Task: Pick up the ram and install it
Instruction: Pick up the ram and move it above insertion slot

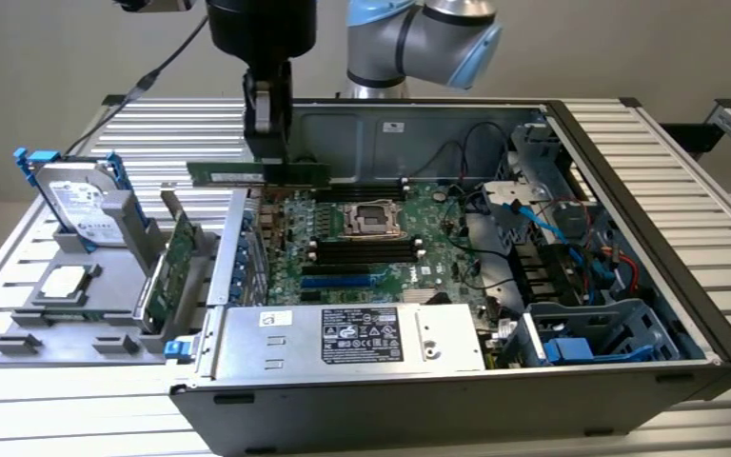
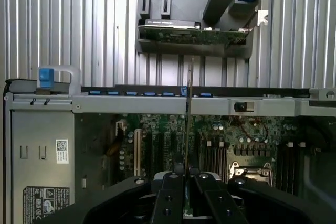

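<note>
Clamping the thin green ram stick (image 1: 232,172), the black two-fingered gripper (image 1: 269,164) holds it level in open air above the dark computer case's (image 1: 711,319) side edge. Seen from the wrist, it stands edge-on over the green motherboard (image 2: 247,137).

The thin green ram stick (image 2: 188,119) stood edge-on, its lower end hidden between the fingers (image 2: 169,195) of the black gripper (image 2: 185,176); the printed label (image 1: 362,335) on the silver power supply (image 1: 448,338) was too small to read.
</note>
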Robot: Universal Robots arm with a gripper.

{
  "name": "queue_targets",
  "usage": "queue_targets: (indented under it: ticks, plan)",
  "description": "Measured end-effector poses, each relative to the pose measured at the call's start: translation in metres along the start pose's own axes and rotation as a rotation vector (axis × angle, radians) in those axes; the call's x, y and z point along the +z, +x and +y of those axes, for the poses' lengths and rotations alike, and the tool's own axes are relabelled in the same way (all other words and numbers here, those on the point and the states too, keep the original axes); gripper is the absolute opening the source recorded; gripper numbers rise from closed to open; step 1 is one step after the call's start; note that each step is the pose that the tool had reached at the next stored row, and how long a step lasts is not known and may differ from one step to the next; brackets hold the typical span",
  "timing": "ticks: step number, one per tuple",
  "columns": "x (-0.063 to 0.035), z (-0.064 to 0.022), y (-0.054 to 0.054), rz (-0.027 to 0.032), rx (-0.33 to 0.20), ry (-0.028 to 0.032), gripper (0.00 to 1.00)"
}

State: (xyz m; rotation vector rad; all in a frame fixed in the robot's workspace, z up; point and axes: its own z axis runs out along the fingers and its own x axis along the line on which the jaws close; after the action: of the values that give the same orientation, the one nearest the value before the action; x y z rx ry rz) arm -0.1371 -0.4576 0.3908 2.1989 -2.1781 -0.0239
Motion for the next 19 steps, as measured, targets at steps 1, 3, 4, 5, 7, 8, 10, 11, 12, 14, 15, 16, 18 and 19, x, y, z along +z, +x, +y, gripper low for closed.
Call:
queue_targets:
  ticks: [1,3,4,5,7,8,10,11,12,14,15,16,18,19]
  plan:
    - [-0.0002,-0.0031,-0.001,0.0000,0.000,-0.0001,0.14]
    - [-0.0005,-0.0097,-0.003,-0.0001,0.000,0.0000,0.14]
    - [-0.0006,-0.0130,-0.003,-0.0001,0.000,0.0000,0.14]
    - [-0.0008,-0.0166,-0.004,-0.0001,0.000,0.0000,0.14]
    - [-0.0012,-0.0232,-0.007,0.0000,0.000,0.0000,0.14]
    - [-0.0013,-0.0263,-0.008,0.0000,0.000,0.0000,0.14]
    - [-0.0016,-0.0324,-0.010,0.0000,0.000,0.0001,0.14]
    - [-0.0017,-0.0349,-0.012,0.0003,0.000,0.0001,0.14]
    - [-0.0017,-0.0372,-0.014,0.0007,0.000,0.0005,0.14]
    - [-0.0015,-0.0419,-0.018,0.0017,0.000,0.0013,0.14]
    - [-0.0014,-0.0444,-0.020,0.0026,0.000,0.0018,0.14]
    - [-0.0012,-0.0467,-0.022,0.0035,0.000,0.0022,0.14]
    - [-0.0008,-0.0510,-0.027,0.0056,0.000,0.0031,0.14]
    - [-0.0006,-0.0529,-0.028,0.0066,0.000,0.0036,0.14]
